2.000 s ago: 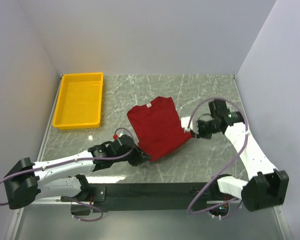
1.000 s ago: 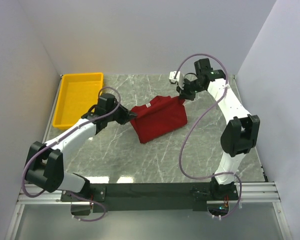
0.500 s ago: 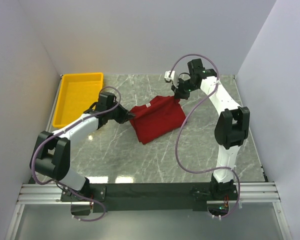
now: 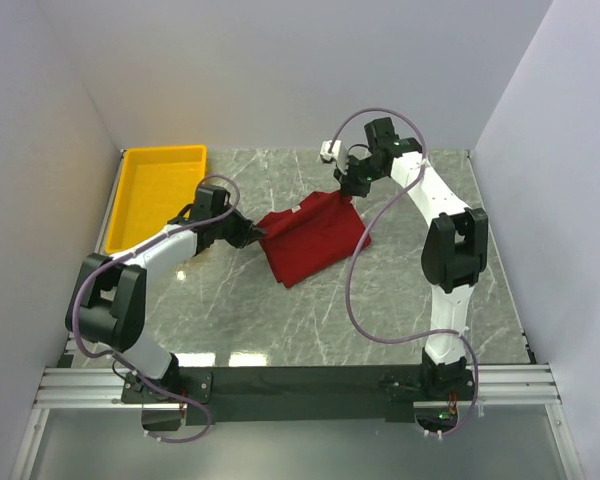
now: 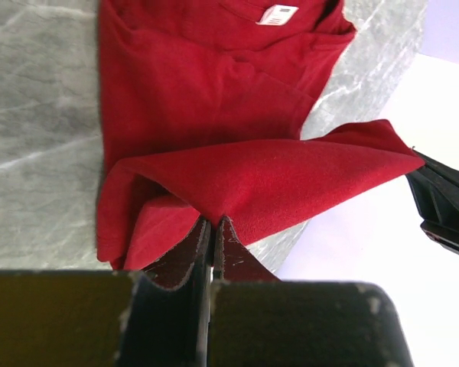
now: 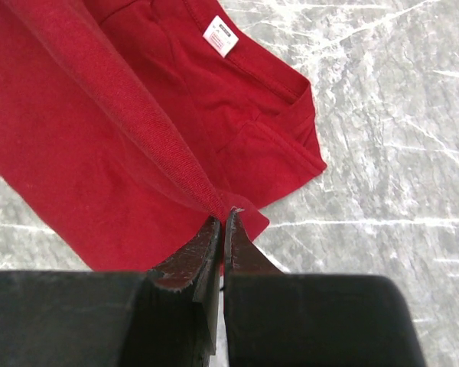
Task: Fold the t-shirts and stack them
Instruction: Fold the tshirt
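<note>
A dark red t-shirt (image 4: 310, 240) lies partly folded in the middle of the marble table, its white neck label (image 5: 278, 13) showing. My left gripper (image 4: 256, 236) is shut on the shirt's left edge, pinching a lifted fold (image 5: 260, 180) of cloth. Over at the far right corner of the shirt, my right gripper (image 4: 342, 188) is shut on a hem (image 6: 138, 130) and holds it raised above the lower layer. The neck label (image 6: 220, 36) shows again in the right wrist view.
A yellow plastic tray (image 4: 158, 200) sits at the far left of the table. White walls close in the left, back and right sides. Bare marble (image 4: 380, 300) lies in front of the shirt.
Both grippers carried the shirt's near edge away from the arms and over the shirt, folding it. In the last half second the right gripper shifted slightly left and farther back.
</note>
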Controlling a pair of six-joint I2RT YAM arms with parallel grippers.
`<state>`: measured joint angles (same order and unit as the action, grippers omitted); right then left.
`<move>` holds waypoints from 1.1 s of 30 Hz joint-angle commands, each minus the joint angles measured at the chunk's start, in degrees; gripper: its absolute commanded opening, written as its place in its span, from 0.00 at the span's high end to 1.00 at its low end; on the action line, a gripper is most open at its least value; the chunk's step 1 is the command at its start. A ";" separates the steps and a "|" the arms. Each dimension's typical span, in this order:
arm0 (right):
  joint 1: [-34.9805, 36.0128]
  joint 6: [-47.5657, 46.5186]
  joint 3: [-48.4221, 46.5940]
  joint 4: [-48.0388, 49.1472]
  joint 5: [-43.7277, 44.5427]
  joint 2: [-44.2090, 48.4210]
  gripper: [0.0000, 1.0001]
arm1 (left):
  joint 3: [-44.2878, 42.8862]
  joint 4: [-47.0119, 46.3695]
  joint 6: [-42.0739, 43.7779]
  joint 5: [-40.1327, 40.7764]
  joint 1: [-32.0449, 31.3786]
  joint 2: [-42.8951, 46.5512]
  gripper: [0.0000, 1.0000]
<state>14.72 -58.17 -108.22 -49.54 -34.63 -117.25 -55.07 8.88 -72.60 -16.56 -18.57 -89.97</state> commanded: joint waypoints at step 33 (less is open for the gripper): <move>-3.64 30.30 8.12 8.75 -4.04 2.82 0.57 | 3.82 -2.02 16.17 4.51 2.04 8.76 0.40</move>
<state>11.77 -32.58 -99.81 -42.52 -35.94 -116.27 -53.56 9.19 -59.09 -13.87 -15.66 -83.92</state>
